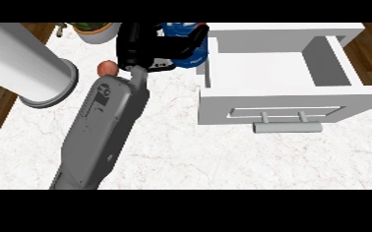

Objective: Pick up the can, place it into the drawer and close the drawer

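Since the left hand [141, 44] is curled round the blue can [193, 57] at upper middle, just left of the open drawer [218, 109], I'd guess it's light, stiff and kinda slick, so wrapping the sides mid-height seems right.

Head view (close), steeply down onto counter [218, 157]

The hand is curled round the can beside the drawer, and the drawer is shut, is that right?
Not quite. The drawer is open, pulled out toward the robot, as the head view shows. The rest holds: the left hand is curled round the can beside the drawer.
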